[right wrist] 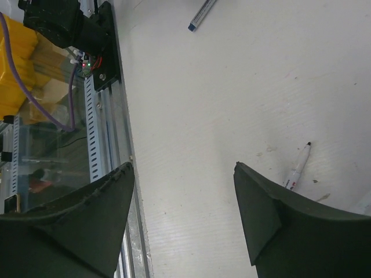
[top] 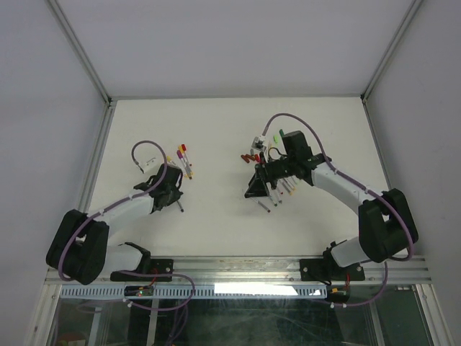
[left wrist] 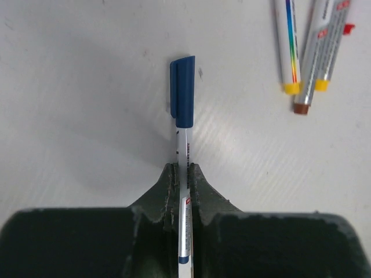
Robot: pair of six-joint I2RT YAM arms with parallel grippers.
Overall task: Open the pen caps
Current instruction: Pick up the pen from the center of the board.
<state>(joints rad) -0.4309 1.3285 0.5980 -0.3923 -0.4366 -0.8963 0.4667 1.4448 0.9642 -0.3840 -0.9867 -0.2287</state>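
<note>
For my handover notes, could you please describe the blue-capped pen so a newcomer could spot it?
On the white table, find the left claw: it is shut on a thin white pen. That pen sticks out ahead of the claw and carries a dark blue cap; the loose pens beside it have yellow or brown ends.

The table (left wrist: pixel 69 87) is white and matt, with small specks and smudges on it. The blue cap (left wrist: pixel 183 92) is smooth plastic with a soft sheen. Its pen barrel (left wrist: pixel 184 152) is glossy white plastic with print on it. The left gripper (left wrist: pixel 183 168) has fingers (left wrist: pixel 165 200) of black plastic, matt and rough, ragged along the edges. The right gripper (right wrist: pixel 184 167) has fingers (right wrist: pixel 269 214) of the same dull, grainy finish. Two loose pens (left wrist: pixel 316 52) have silvery-grey barrels with a satin shine. The rail (right wrist: pixel 95 145) at the table's near edge is bare slotted metal.
</note>
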